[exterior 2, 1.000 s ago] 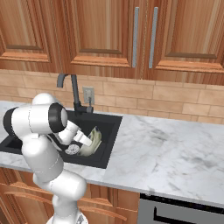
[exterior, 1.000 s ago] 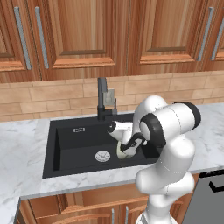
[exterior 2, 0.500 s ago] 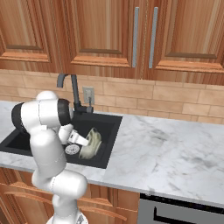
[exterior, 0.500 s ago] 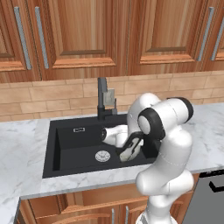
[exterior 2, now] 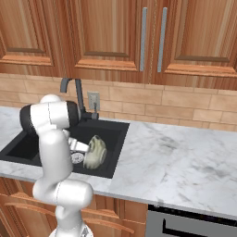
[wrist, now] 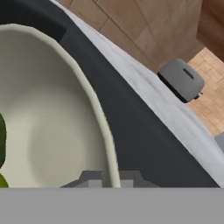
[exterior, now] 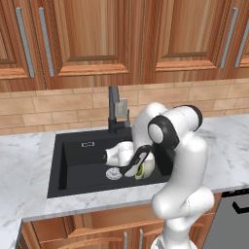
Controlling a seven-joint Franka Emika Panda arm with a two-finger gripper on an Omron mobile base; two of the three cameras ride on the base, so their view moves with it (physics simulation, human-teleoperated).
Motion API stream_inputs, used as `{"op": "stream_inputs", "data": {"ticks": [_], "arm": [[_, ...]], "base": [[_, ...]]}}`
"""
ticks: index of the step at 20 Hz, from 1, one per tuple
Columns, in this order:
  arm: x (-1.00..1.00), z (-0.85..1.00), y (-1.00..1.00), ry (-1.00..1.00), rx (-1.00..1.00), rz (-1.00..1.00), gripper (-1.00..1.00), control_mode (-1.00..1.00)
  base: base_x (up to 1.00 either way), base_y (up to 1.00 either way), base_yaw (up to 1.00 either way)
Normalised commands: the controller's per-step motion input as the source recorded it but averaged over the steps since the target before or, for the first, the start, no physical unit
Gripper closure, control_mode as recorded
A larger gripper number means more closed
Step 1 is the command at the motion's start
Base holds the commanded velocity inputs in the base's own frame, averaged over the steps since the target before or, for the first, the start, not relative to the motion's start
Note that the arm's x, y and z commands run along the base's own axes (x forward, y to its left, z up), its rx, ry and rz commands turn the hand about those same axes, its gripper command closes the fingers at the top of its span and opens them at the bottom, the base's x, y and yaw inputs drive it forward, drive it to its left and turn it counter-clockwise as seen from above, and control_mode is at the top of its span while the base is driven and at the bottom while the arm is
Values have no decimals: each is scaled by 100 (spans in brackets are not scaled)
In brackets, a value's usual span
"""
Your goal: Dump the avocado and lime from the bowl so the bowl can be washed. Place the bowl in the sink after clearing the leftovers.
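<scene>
The pale bowl [exterior 2: 95, 152] stands tilted on edge inside the right part of the black sink [exterior: 78, 155], beside the silver drain [exterior: 113, 173]. My gripper [exterior: 134, 167] reaches down into the basin and is shut on the bowl's [wrist: 48, 131] rim, which runs between the fingertips of the gripper [wrist: 111, 178]. Inside the bowl, at the hand view's left edge, the dark green avocado [wrist: 1, 140] lies just above the yellow-green lime [wrist: 2, 181]. A bit of the lime [exterior: 140, 171] also peeks out under the bowl's edge [exterior: 147, 167].
The tall black faucet [exterior: 114, 109] stands at the sink's back rim, close behind my arm. Marble counter [exterior 2: 176, 157] stretches to the right of the sink. A grey outlet [exterior 2: 93, 99] sits on the tiled wall. Wooden cabinets hang above.
My hand has sunk a little lower into the sink with the bowl still held, and the arm's elbow has moved forward over the basin.
</scene>
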Motion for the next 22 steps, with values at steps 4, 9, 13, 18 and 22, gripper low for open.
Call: {"op": "stream_inputs", "data": {"ticks": [4, 9, 13, 18, 22], "arm": [[4, 0, 12, 0, -23, 0, 100, -100], [5, 0, 0, 0, -22, 0, 100, -100], [4, 0, -1, 1, -1, 0, 100, -100], [11, 3, -21, 0, -8, 0, 100, -100], [0, 19, -4, -7, -2, 0, 100, -100]], "base": [[0, 0, 0], [0, 0, 0], [0, 0, 0], [0, 0, 0], [0, 0, 0]]}}
